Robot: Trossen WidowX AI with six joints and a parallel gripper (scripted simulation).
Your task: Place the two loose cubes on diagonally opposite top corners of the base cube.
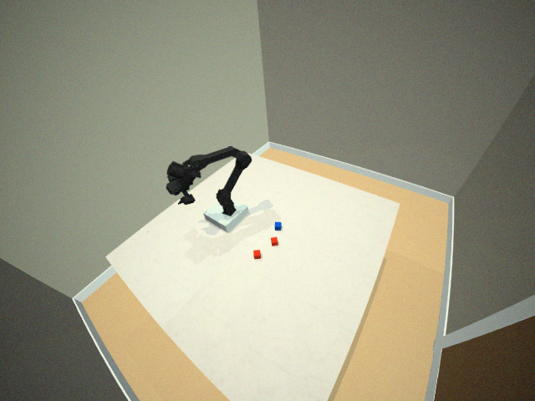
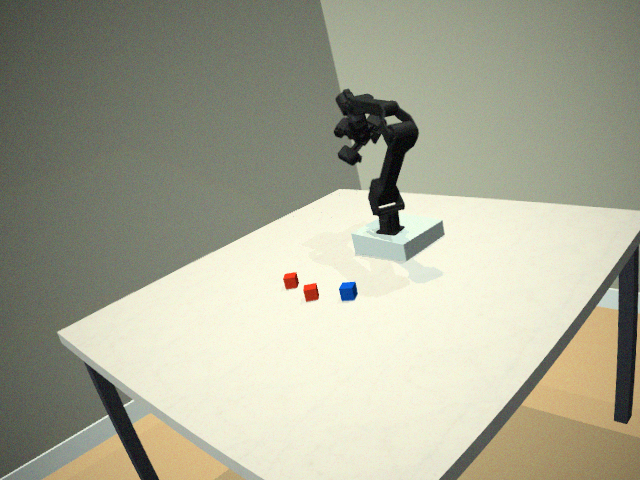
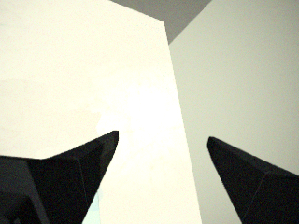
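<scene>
Hanging up high, the black angular pincer [image 1: 180, 194] [image 2: 343, 141] [image 3: 163, 137] is wide apart; one red cube [image 1: 257, 254] [image 2: 290, 280], another red cube [image 1: 274, 241] [image 2: 310, 292] and a blue cube [image 1: 277, 225] [image 2: 347, 291] just sit separately on the white bench [image 1: 281, 311] [image 2: 310, 361] [image 3: 47, 70]

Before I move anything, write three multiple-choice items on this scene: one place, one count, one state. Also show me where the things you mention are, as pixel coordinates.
1. Where is the blue cube [image 1: 277, 225] [image 2: 348, 291]?
A) on a red cube
B) on the tabletop [image 1: 276, 311] [image 2: 310, 372]
C) on the pale base block [image 1: 227, 228] [image 2: 379, 249]

2. How many red cubes are there?
A) two
B) three
C) four

3. How does the gripper [image 3: 163, 137] stand?
A) shut on a cube
B) shut, holding nothing
C) open, holding nothing

1 B: both outside views show it resting there.
2 A: two red cubes show beside the blue one.
3 C: the wrist view shows its fingers wide apart, nothing between.
</scene>
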